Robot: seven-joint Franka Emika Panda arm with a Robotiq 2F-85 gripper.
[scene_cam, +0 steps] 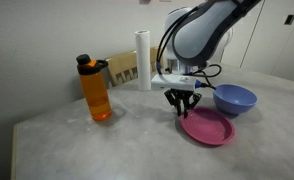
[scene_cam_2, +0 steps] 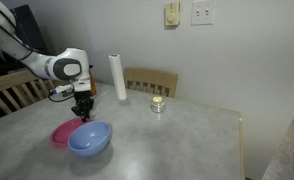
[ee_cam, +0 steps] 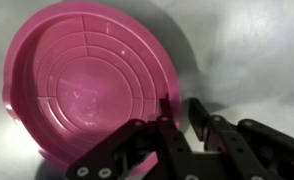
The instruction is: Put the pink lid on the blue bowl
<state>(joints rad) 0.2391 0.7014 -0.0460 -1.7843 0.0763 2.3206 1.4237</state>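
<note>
The pink lid [scene_cam: 207,128] lies flat on the grey table, rim up. It shows in both exterior views [scene_cam_2: 62,132] and fills the wrist view [ee_cam: 87,80]. The blue bowl [scene_cam: 235,99] stands right beside the lid, upright and empty [scene_cam_2: 90,139]; it is out of the wrist view. My gripper [scene_cam: 182,108] points straight down at the lid's edge on the side away from the bowl [scene_cam_2: 83,113]. Its fingers [ee_cam: 182,125] are nearly together, one inside the rim and one outside, closing on the rim. The lid rests on the table.
An orange bottle [scene_cam: 95,90] with a black cap stands apart from the lid. A white paper roll [scene_cam: 143,60] stands upright at the table's back by a wooden chair [scene_cam_2: 152,80]. A small tin [scene_cam_2: 158,105] sits near the table's back edge.
</note>
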